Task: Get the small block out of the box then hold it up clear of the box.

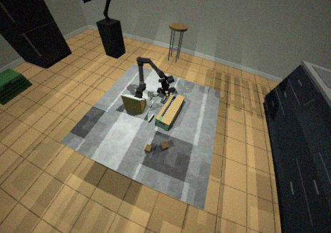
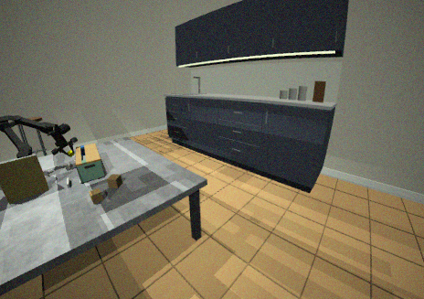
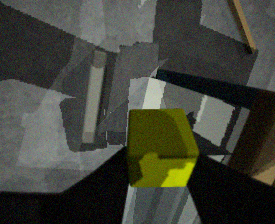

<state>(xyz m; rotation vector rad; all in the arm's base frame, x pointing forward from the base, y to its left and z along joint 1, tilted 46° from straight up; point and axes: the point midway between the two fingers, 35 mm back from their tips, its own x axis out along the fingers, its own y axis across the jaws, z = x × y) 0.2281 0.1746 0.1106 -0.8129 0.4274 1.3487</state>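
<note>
The small yellow block point(image 1: 167, 95) point(image 2: 70, 153) point(image 3: 163, 142) is outside the box, between the fingertips. My gripper point(image 1: 166, 93) point(image 2: 69, 153) point(image 3: 154, 152) is shut on it and holds it above the table point(image 1: 118, 142) point(image 2: 37, 232), close beside the far end of the box. The long box point(image 1: 175, 109) point(image 2: 92, 170) point(image 3: 260, 132) has a tan top and a green end and lies flat on the table. In the wrist view its edge is to the right of the block, with a visible gap. The box's shelf cannot be made out.
A tan upright panel point(image 1: 134, 105) point(image 2: 23, 179) stands beside the arm's base. Two brown cubes, one point(image 1: 148, 148) point(image 2: 96, 196) and another point(image 1: 164, 145) point(image 2: 114, 181), lie beyond the box's green end. A small white piece point(image 1: 151, 117) point(image 2: 68, 182) lies between panel and box.
</note>
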